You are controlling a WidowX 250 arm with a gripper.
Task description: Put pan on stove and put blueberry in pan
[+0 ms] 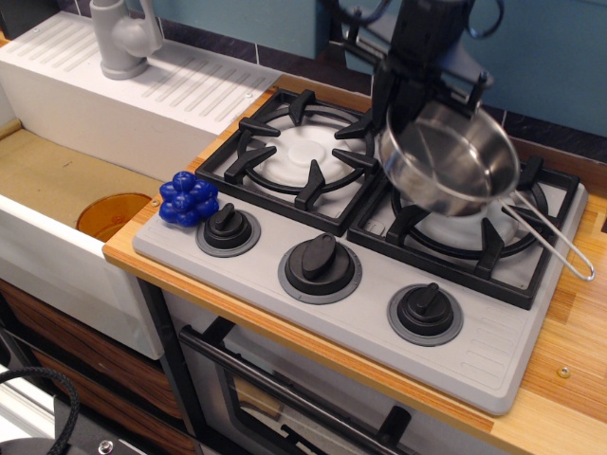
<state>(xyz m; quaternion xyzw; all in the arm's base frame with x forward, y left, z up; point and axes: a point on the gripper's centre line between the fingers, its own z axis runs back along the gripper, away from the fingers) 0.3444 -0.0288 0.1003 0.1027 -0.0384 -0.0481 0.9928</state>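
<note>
The shiny steel pan (455, 161) hangs tilted in the air above the stove's right burner grate (474, 237), its wire handle (555, 242) pointing down to the right. My black gripper (417, 100) is shut on the pan's far left rim and holds it up. The blue blueberry cluster (189, 199) lies on the light grey stove (379, 313) at its front left corner, beside the left knob (228, 227), far from the gripper. The left burner grate (299, 156) is bare.
A white sink basin with an orange drain (114, 213) lies left of the stove, with a grey tap (123, 38) and a ribbed drainboard (171, 85) behind. Wooden counter (569, 370) runs along the right. An oven door handle (285, 389) is below.
</note>
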